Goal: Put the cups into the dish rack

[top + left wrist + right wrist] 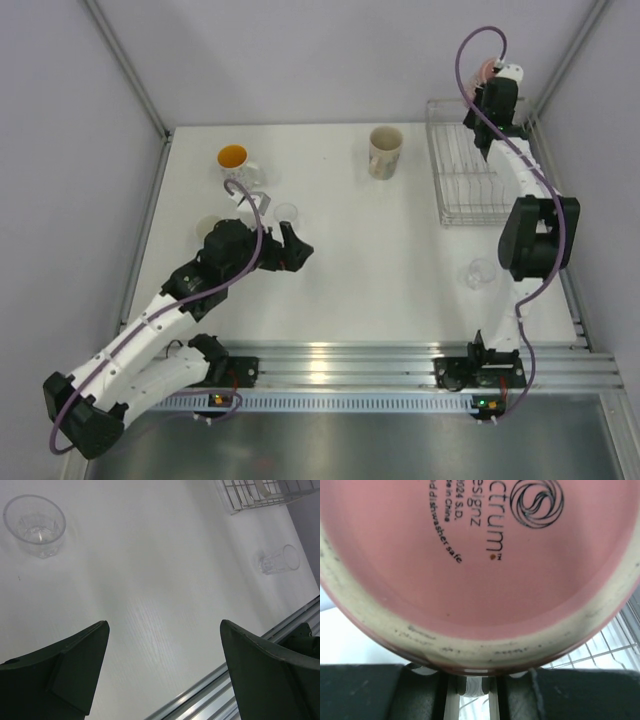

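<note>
Pink mug (480, 555) hangs over far end of dish rack (462, 180), pinched by right gripper (470, 685); exact hold pt hidden. Glazed ceramic: stiff, heavyish, slick, prob chips on wire, so take by handle or wall, firm. Left gripper (164, 630) spread wide, empty, above table (150, 555).

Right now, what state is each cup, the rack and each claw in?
pinkish-red mug: gripped, held above the far end of the dish rack.
right claw: shut on the pinkish-red mug.
left claw: open, empty, above the table.
orange-inside mug: upright on the table.
cream mug: upright on the table.
dish rack: no cup seen in it.
clear glass: upright on the table.
</note>
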Tool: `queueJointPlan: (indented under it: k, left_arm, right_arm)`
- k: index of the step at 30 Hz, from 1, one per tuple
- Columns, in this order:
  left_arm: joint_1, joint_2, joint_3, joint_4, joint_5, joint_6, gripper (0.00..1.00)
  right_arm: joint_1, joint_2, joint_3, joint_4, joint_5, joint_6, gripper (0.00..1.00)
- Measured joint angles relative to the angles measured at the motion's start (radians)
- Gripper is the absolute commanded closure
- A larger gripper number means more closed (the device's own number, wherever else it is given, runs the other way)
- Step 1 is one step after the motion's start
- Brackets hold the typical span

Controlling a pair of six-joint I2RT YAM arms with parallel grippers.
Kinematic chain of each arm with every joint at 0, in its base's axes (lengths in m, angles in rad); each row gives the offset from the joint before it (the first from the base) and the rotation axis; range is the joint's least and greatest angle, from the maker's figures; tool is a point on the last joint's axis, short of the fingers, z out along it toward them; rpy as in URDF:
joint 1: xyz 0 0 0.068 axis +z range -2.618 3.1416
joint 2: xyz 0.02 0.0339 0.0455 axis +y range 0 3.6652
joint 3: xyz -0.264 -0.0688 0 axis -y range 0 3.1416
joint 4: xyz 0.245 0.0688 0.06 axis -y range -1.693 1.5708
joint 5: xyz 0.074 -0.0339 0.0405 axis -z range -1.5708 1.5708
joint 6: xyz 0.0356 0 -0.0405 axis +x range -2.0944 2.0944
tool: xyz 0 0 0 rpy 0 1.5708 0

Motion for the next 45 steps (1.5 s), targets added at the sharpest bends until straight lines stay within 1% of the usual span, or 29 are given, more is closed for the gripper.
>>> queueJointPlan:
  k: [5, 10, 12, 18, 24, 32, 37, 41, 45]
  left_arm:
    - [0.0, -0.017, -0.007, 0.043, 0.01, -0.011, 0.02]
    - [0.0, -0.034, -0.045, 0.108, 0.017, -0.015, 0.02]
    - [0.0, -0.033, -0.063, 0.133, 0.019, -0.015, 0.02]
    - [0.0, 0.002, -0.075, 0.168, 0.037, -0.017, 0.02]
    - [0.0, 0.006, -0.095, 0.196, 0.051, -0.027, 0.02]
    - [0.0, 0.031, -0.096, 0.214, 0.056, -0.035, 0.03]
    - [0.0, 0.063, -0.096, 0.227, 0.058, -0.043, 0.03]
    - [0.0, 0.091, -0.096, 0.24, 0.071, -0.049, 0.04]
    - [0.0, 0.105, -0.096, 0.244, 0.08, -0.061, 0.04]
  right_arm:
    - [-0.117, 0.115, 0.007, 0.035, -0.082, -0.008, 1.0]
    - [-0.223, 0.167, 0.01, 0.039, -0.096, -0.016, 1.0]
    - [-0.247, 0.184, 0.013, 0.058, -0.095, -0.026, 1.0]
    - [-0.239, 0.227, 0.038, 0.093, -0.119, -0.086, 1.0]
    - [-0.245, 0.272, 0.052, 0.163, -0.168, -0.143, 1.0]
    - [-0.261, 0.325, 0.07, 0.154, -0.165, -0.182, 1.0]
    - [-0.259, 0.354, 0.108, 0.13, -0.118, -0.087, 1.0]
    - [-0.243, 0.367, 0.119, 0.116, -0.028, 0.008, 1.0]
    - [-0.219, 0.415, 0.181, 0.1, 0.074, 0.094, 1.0]
